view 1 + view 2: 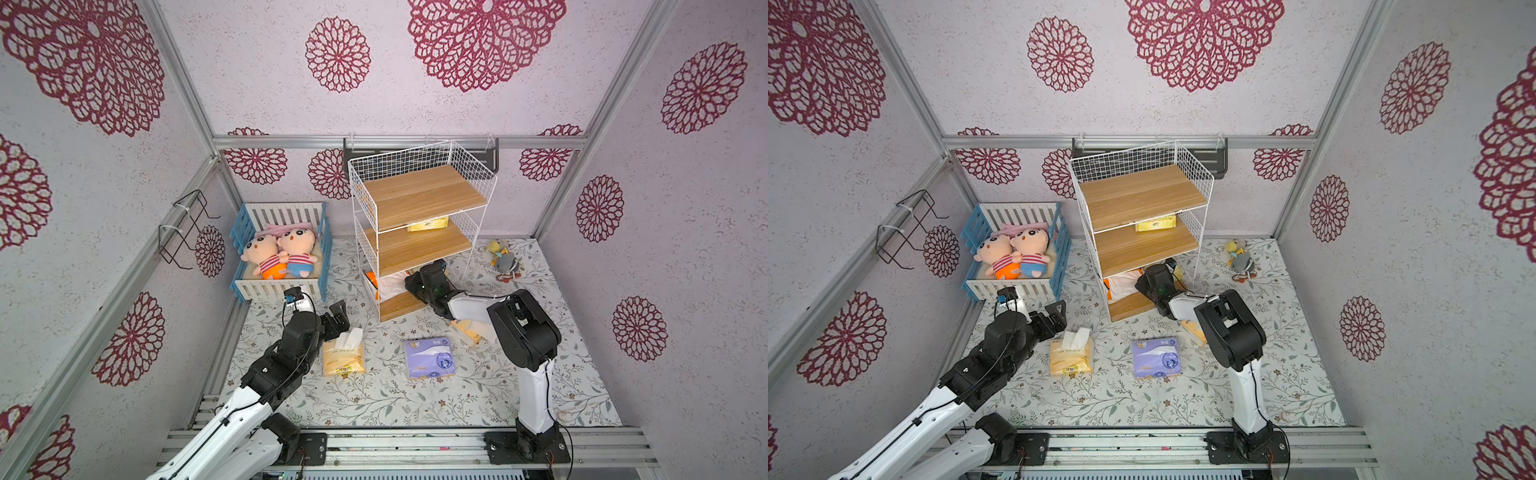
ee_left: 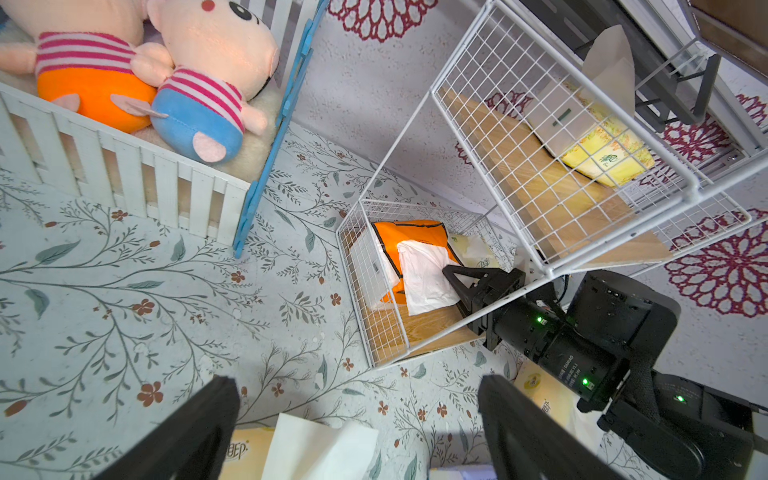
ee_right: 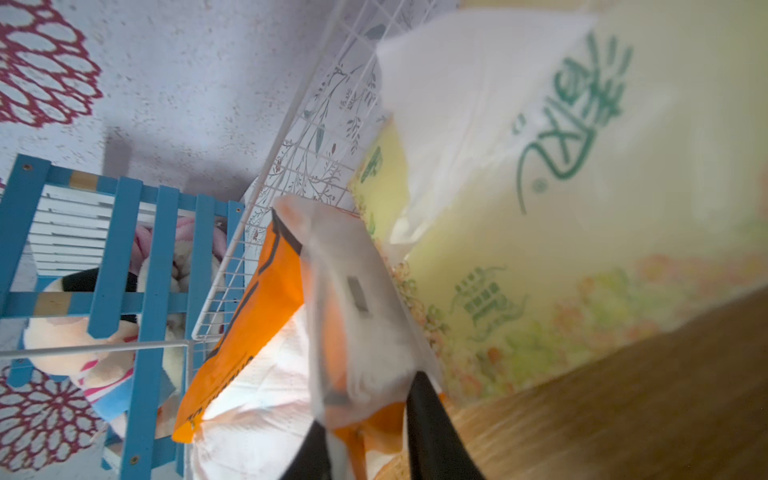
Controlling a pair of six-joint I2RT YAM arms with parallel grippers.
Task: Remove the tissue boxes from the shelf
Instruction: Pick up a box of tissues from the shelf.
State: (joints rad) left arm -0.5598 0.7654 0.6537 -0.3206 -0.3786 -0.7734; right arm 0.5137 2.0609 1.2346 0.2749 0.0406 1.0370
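1. The right tool (image 3: 368,401) is inside the bottom tier of the shelf (image 1: 419,195). Its fingers are pressed onto the near end of the bright orange tissue pack (image 2: 411,235), pinching it where white tissue spills out.
2. The orange pack lies on the bottom board against the wire side that faces the toy crib (image 1: 282,286). A light yellow-green pack (image 3: 540,270) sits just behind it.
3. A second yellow-green pack (image 1: 428,224) lies at the back of the middle tier.
4. Right arm: the lower link rises from the front base, the elbow is sharply bent, and the forearm runs low into the shelf's open front.
5. The left tool (image 2: 359,386) is spread wide and hovers over a pale yellow-orange pack (image 1: 344,357) on the worktop (image 1: 374,399).
6. A purple pack (image 1: 430,358) lies in front of the shelf. Another pale yellow-orange pack (image 1: 469,332) lies partly under the right forearm.
7. Left arm: it is stretched forward from the front-left base, with the wrist near the crib's front rail.
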